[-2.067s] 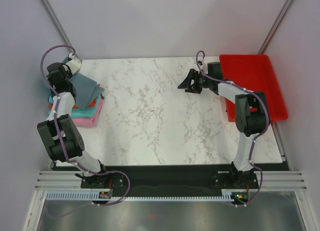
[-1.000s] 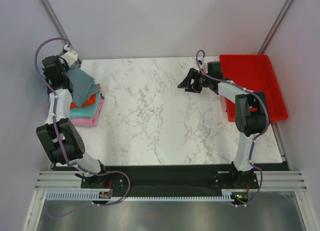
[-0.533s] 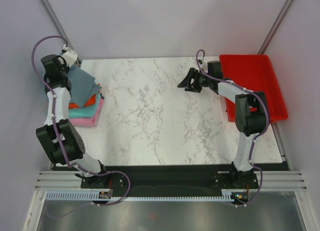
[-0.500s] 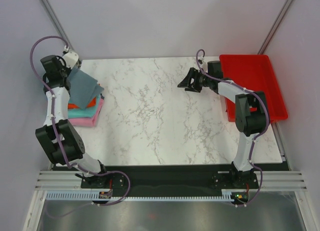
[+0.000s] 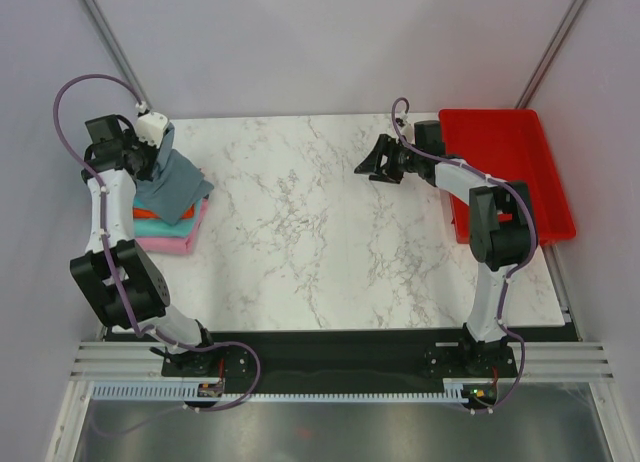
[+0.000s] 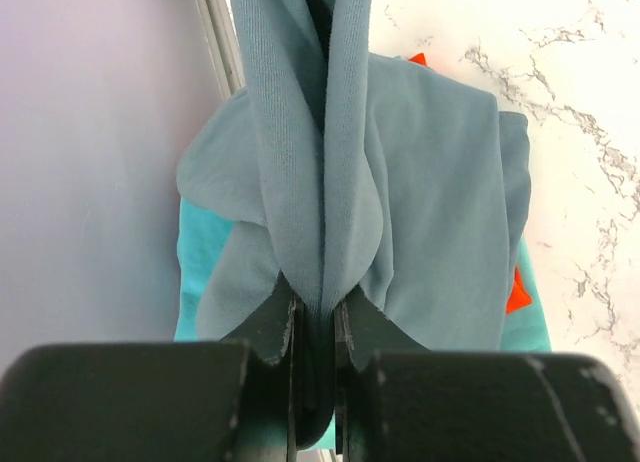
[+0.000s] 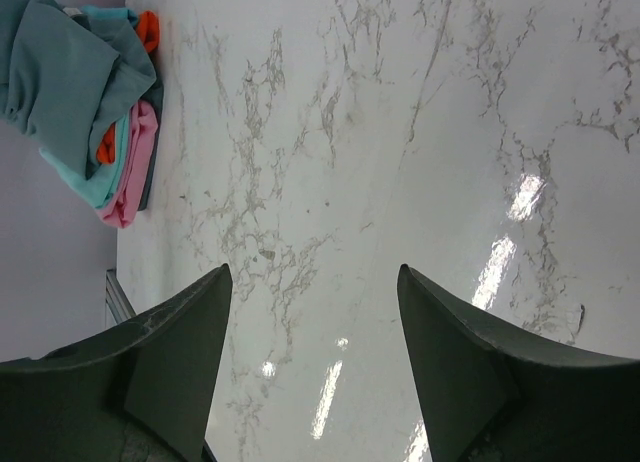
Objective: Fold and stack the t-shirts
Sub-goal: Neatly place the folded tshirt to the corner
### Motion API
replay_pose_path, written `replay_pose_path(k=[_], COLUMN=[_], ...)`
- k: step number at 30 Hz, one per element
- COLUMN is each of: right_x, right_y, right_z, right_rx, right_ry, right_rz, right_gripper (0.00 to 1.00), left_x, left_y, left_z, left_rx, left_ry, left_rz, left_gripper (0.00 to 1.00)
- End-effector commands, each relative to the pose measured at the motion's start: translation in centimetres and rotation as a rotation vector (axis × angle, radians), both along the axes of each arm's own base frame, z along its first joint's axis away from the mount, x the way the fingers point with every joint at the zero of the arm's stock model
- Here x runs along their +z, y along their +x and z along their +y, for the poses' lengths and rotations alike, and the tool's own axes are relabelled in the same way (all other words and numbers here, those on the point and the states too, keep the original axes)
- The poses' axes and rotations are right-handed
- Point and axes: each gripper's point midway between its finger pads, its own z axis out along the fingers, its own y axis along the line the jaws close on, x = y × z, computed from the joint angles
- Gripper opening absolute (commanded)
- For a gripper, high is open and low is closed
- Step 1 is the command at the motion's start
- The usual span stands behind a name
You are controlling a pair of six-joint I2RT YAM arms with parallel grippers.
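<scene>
My left gripper (image 5: pixel 157 154) is shut on a fold of the slate grey-blue t-shirt (image 5: pixel 173 184) at the table's far left edge. The cloth hangs from the jaws and drapes over a stack of folded t-shirts: orange (image 5: pixel 146 213), teal (image 5: pixel 165 225) and pink (image 5: pixel 175 243). In the left wrist view the left gripper (image 6: pixel 315 300) pinches a ridge of the grey-blue t-shirt (image 6: pixel 430 212) above the teal one (image 6: pixel 202 250). My right gripper (image 5: pixel 368 167) hovers open over bare marble at the back. The right wrist view shows the right gripper (image 7: pixel 313 269) holding nothing, with the stack (image 7: pixel 128 147) far off.
A red plastic tray (image 5: pixel 520 147) sits at the back right, partly over the table edge, behind the right arm. The marble table (image 5: pixel 320 232) stretches between the two arms. A grey wall (image 6: pixel 90 162) stands close beside the stack on the left.
The left gripper has swung the grey-blue shirt over the stack and come lower, so the cloth now lies further onto the folded shirts. The right arm has stayed where it was.
</scene>
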Motion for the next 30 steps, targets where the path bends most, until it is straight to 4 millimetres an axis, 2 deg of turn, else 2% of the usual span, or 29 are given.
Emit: replay_pose_path(k=[1, 12, 17, 20, 23, 27, 29, 30], right_x=[1.1, 1.3, 1.5, 1.9, 2.3, 2.5, 2.3, 2.1], right_y=[0.9, 1.1, 1.4, 1.7, 1.8, 1.5, 1.4, 1.4], right_z=[0.3, 0.4, 0.5, 0.6, 0.7, 0.5, 0.3, 0.2], right_rx=[0.003, 0.004, 0.002, 0.003, 0.004, 0.003, 0.000, -0.003], right_ry=[0.010, 0.011, 0.014, 0.023, 0.033, 0.048, 0.048, 0.048], right_rz=[-0.039, -0.047, -0.053, -0.061, -0.065, -0.053, -0.044, -0.041], right_gripper=[0.76, 0.76, 0.76, 0.76, 0.76, 0.76, 0.75, 0.75], left_x=[0.6, 0.6, 0.5, 0.6, -0.1, 0.7, 0.7, -0.1], left_y=[-0.4, 0.0, 0.1, 0.3, 0.6, 1.1, 1.0, 0.8], left_z=[-1.6, -1.4, -0.3, 0.7, 2.8, 6.1, 6.6, 6.5], left_rx=[-0.016, -0.011, 0.027, 0.035, 0.087, 0.207, 0.220, 0.218], left_ry=[-0.088, -0.084, -0.040, 0.021, 0.108, 0.237, 0.263, 0.258], left_rz=[0.000, 0.001, 0.006, -0.002, 0.025, -0.006, -0.011, 0.007], left_gripper=[0.02, 0.02, 0.02, 0.02, 0.02, 0.02, 0.02, 0.02])
